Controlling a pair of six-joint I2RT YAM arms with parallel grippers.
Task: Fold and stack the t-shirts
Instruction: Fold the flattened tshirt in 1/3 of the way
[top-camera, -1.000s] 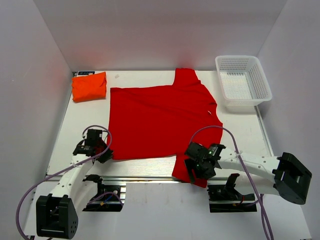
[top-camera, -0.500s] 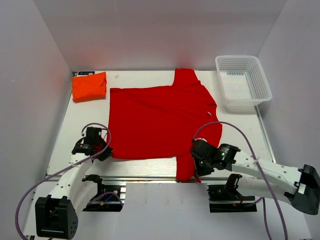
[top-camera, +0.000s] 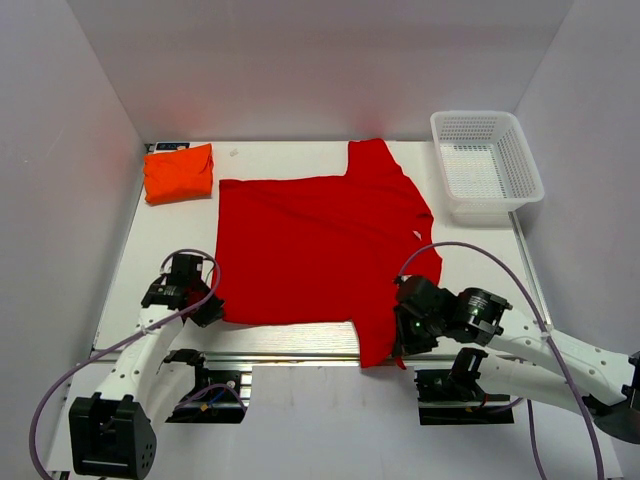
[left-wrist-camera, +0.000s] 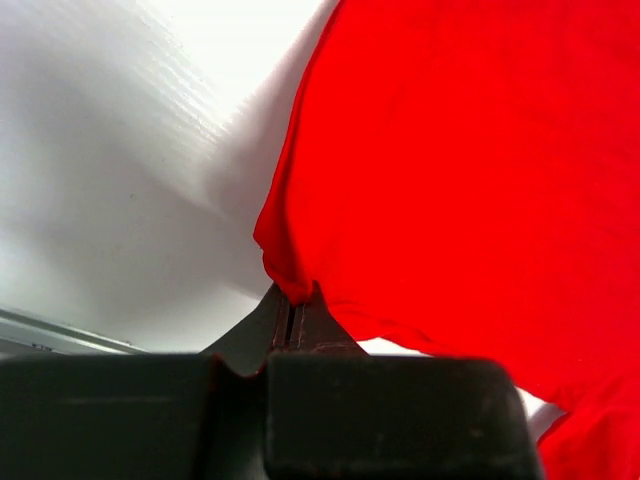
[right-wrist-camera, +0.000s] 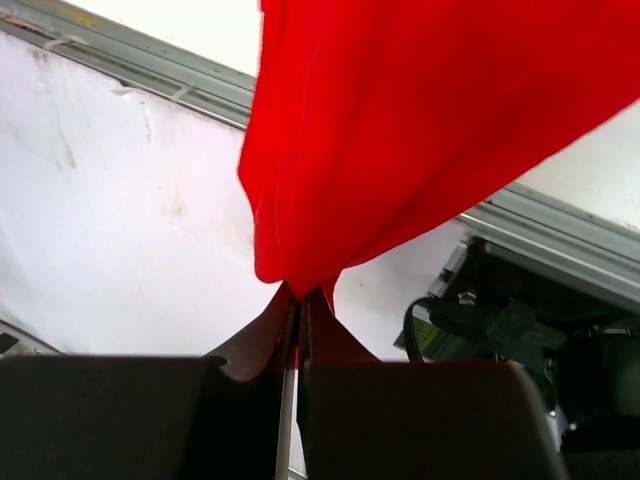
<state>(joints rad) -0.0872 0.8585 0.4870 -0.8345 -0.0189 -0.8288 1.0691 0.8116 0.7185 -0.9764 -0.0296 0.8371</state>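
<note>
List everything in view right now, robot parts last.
red t-shirt: 1, bright red, spread flat across the middle of the table, near corners pinched
orange t-shirt: 1, orange, folded, far left corner of the table
basket: 1, white mesh, far right corner, nothing visible in it
table: 1, white, under everything
left gripper: 1, black, shut on the red t-shirt's near left corner
right gripper: 1, black, shut on bunched red fabric at the near right edge
</note>
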